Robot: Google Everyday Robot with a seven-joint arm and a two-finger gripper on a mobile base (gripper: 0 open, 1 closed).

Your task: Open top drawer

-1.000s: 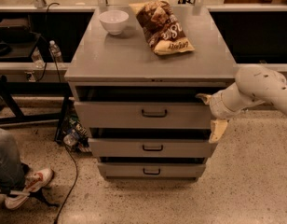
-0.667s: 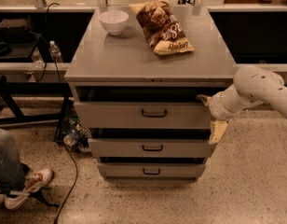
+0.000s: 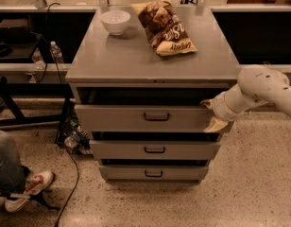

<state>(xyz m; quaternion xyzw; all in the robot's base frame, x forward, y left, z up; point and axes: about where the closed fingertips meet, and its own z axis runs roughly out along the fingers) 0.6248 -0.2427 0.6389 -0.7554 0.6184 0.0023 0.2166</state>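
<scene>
The top drawer (image 3: 136, 118) is the tallest grey front in the cabinet, with a dark bar handle (image 3: 156, 117). It stands pulled out a little, with a dark gap above its front. My gripper (image 3: 212, 114) is at the drawer's right end, against the upper right corner of the front panel. One pale finger (image 3: 215, 124) hangs down over the panel's right edge. My white arm (image 3: 263, 86) reaches in from the right.
Two shorter drawers (image 3: 155, 150) sit below, also slightly out. On the cabinet top (image 3: 112, 56) lie a white bowl (image 3: 115, 21) and a chip bag (image 3: 165, 27). A person's leg and shoe (image 3: 27, 188) and cables are on the floor at left. Dark benches stand behind.
</scene>
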